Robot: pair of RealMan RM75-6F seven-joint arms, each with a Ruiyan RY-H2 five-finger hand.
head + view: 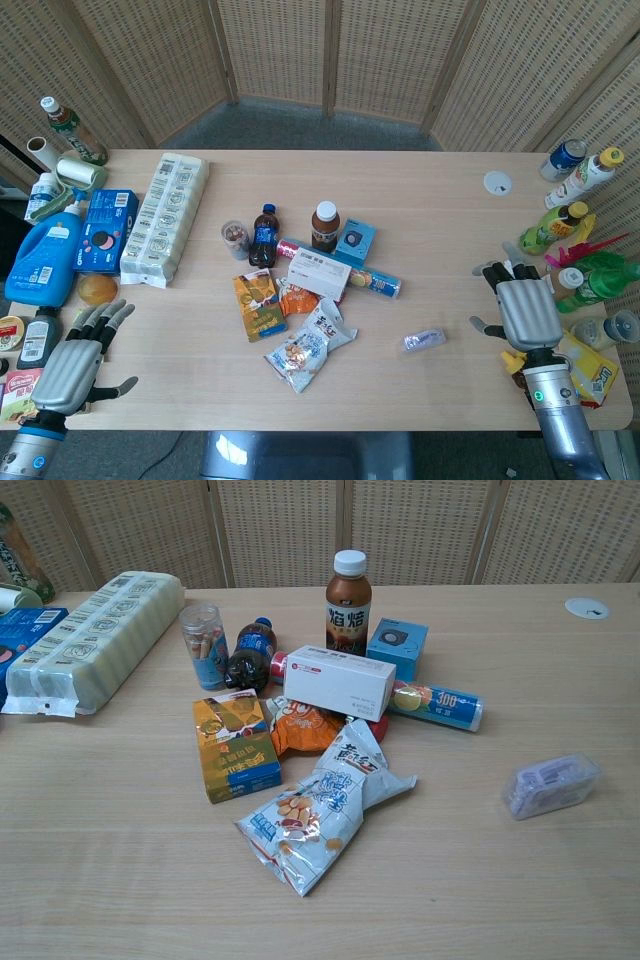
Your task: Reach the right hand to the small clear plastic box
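The small clear plastic box (424, 340) lies on its side on the bare wood right of the snack pile, and the chest view shows the box (550, 785) at its right with purplish contents inside. My right hand (524, 309) hovers palm down near the table's right edge, fingers apart and holding nothing, about a hand's width right of the box. My left hand (78, 362) hovers over the front left corner, fingers spread, empty. Neither hand appears in the chest view.
A pile of snack packets (309, 345), a white carton (319, 272), bottles (324, 226) and a blue box (355, 243) fills the table's middle. Green drink bottles (590, 280) crowd the right edge behind my right hand. Detergent (45, 250) and a long wrapped pack (166, 215) stand at left.
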